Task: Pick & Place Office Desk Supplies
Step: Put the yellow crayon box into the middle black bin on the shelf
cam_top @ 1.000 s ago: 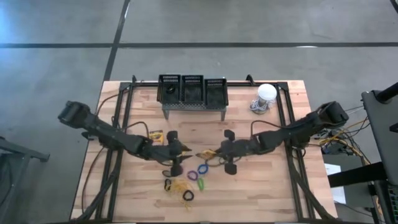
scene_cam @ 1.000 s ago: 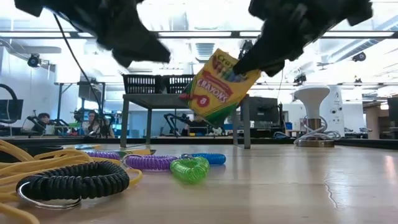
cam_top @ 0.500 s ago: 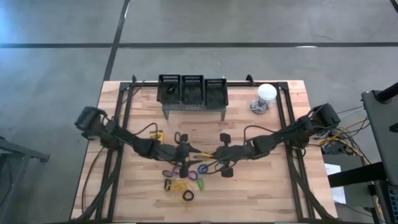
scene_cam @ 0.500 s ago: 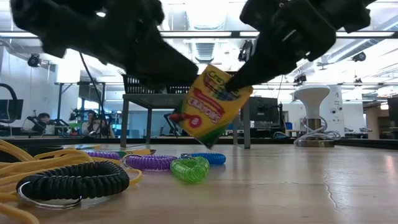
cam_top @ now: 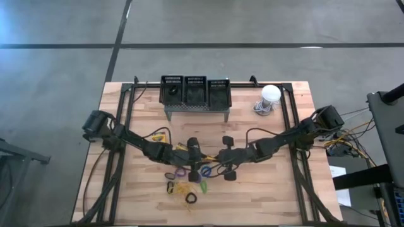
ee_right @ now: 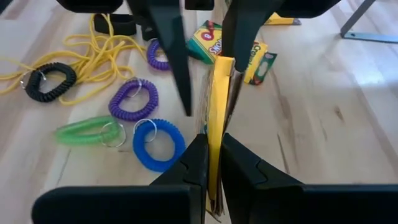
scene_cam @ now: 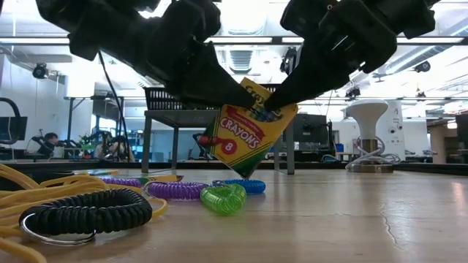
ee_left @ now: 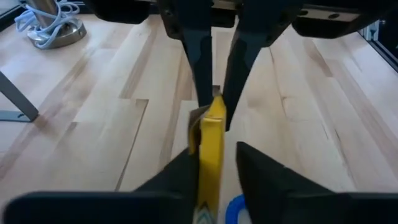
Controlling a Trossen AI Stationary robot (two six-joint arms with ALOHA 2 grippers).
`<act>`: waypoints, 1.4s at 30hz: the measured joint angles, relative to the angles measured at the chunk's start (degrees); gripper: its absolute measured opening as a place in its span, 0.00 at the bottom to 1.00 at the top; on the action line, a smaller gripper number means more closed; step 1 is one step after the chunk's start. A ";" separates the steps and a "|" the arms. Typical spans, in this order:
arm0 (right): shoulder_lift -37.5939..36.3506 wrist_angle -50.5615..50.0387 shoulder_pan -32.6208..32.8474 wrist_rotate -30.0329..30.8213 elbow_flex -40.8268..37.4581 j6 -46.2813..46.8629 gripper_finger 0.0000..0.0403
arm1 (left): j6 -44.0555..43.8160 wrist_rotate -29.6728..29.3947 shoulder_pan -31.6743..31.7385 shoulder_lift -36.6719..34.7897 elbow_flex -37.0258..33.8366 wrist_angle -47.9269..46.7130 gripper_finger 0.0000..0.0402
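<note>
A crayon box (scene_cam: 247, 131) hangs tilted above the table (cam_top: 271, 189) near its middle, between the two grippers. The right gripper (ee_right: 210, 158) pinches one end of the box, its fingers pressed against both flat faces. The left gripper (ee_left: 211, 165) has come in from the other side; its fingers straddle the box's thin edge, one touching a face, the other with a slight gap, so whether it grips cannot be told.

Under and just in front of the box lie loops: blue (ee_right: 158, 144), green (ee_right: 84, 132), two purple (ee_right: 132, 98) and a black one (ee_right: 46, 81) farther out, with tangled yellow bands (ee_right: 102, 56) among them. Two more crayon boxes (ee_right: 214, 38) lie flat on the wood beyond the loops. At the table's far edge three mesh baskets (cam_top: 195, 90) sit on a grey stand (cam_top: 196, 109), well apart from the grippers, with a white dome (cam_top: 271, 94) beside it.
</note>
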 joint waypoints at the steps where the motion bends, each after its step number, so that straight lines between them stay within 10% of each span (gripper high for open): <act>1: 0.00 0.12 0.02 -0.01 -0.02 0.13 0.07 | 0.00 0.03 0.02 0.00 -0.06 -0.03 0.18; 15: -5.79 -7.06 5.93 6.06 -1.19 7.78 0.35 | -3.02 -5.85 -1.66 -12.19 8.86 -24.39 0.09; 21: -5.55 -6.91 10.81 14.31 -2.60 8.69 0.35 | 6.06 -7.47 7.14 -22.66 17.16 -30.00 0.09; 32: -5.55 -7.18 11.93 22.74 -3.11 7.85 0.30 | 16.69 23.24 42.29 -23.02 18.20 -24.72 0.09; 42: -5.53 -7.28 11.93 22.82 -3.32 7.64 0.28 | 22.28 29.37 52.57 -18.72 11.53 -13.42 0.09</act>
